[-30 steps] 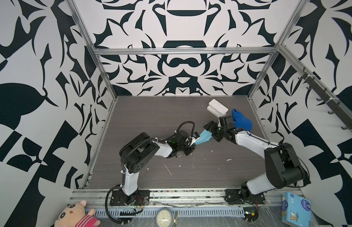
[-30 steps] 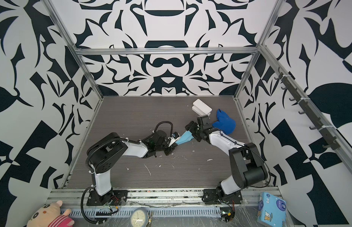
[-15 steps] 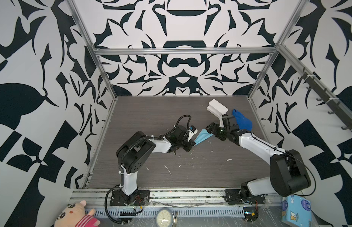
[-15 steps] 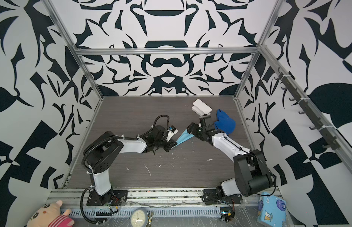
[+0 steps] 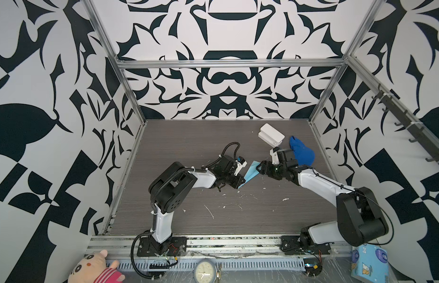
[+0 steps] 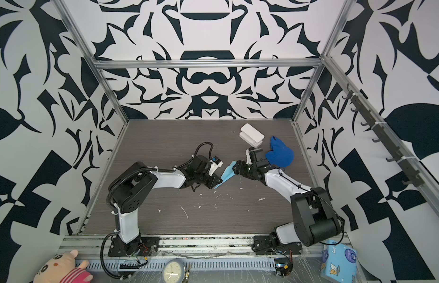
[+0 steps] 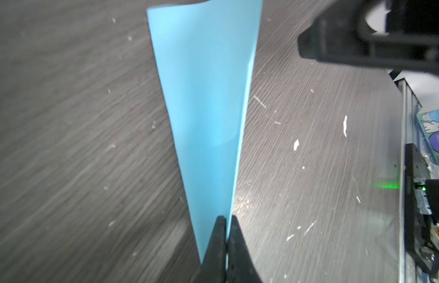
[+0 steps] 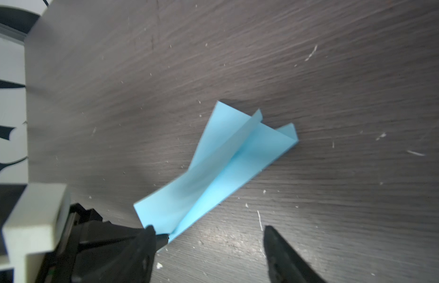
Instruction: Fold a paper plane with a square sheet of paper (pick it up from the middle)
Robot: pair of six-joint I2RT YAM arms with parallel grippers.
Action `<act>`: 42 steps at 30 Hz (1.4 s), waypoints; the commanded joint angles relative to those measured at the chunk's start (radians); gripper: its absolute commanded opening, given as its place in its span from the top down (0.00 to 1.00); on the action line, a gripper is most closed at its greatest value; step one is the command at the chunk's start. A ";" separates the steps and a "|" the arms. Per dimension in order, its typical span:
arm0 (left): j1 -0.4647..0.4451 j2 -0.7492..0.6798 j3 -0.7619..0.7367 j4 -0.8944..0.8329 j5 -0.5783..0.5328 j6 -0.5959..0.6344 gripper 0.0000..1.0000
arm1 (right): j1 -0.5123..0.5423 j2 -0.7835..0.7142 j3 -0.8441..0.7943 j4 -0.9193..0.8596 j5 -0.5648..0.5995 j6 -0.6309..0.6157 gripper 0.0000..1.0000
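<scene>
2 grippers meet at the paper plane in both top views. Its long axis runs diagonally over the dark table, narrow nose near-left in the clamped left gripper, wide tail far-right, just beside the right gripper. Left wrist view: pinched fingertips hold the narrow end, paper widening away from them. Right wrist view: the right gripper is spread, grasping nothing (1 centre ridge stands along the plane).

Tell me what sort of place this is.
Probably a robot test cell: left arm and right arm bolted to a rail fronting a dark table, an aluminium frame holding black-and-white patterned wall panels.
</scene>
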 commanded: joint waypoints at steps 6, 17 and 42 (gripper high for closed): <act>0.004 0.026 0.058 -0.073 0.008 -0.003 0.96 | -0.003 0.078 -0.002 0.033 -0.026 0.006 0.63; 0.003 0.077 0.170 -0.255 0.016 -0.022 0.96 | -0.001 0.130 -0.020 0.126 -0.112 -0.114 0.57; 0.039 0.141 0.263 -0.396 0.059 -0.143 0.97 | 0.044 0.219 0.053 0.062 -0.086 -0.215 0.50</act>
